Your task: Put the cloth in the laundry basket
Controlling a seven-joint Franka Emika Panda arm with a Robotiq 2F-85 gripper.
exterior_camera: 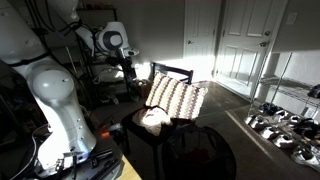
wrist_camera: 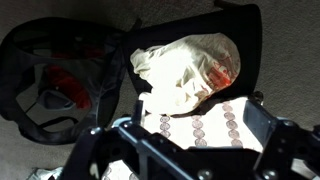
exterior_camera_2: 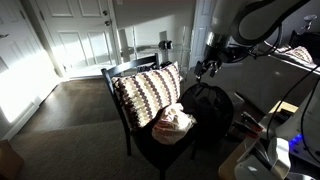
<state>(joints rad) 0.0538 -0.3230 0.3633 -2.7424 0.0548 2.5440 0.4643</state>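
Dim room: cloth [wrist_camera: 185,68] lies on chair seat [wrist_camera: 240,22] beside dark laundry basket [wrist_camera: 45,95]

Dark wooden chair [exterior_camera: 168,70] stands on floor, mid-room. Zigzag-patterned fabric pillow [exterior_camera: 178,98] sits on the seat, leaning vs. chair back. Crumpled pale cloth [exterior_camera: 152,118] lies on seat in front of pillow, touching it. Round black mesh laundry basket [exterior_camera_2: 205,105] is on floor just beside chair; cloth is outside it. Wrist view: cloth [wrist_camera: 185,65] at ctr, basket [wrist_camera: 60,75] to its left, pillow [wrist_camera: 200,125] below. Robotiq gripper [exterior_camera: 128,70] hangs over pillow edge, clear of all items. Metal wire rack [exterior_camera: 285,115] stands well apart from chair. Panelled doors [exterior_camera_2: 75,35] are in the wall behind chair.
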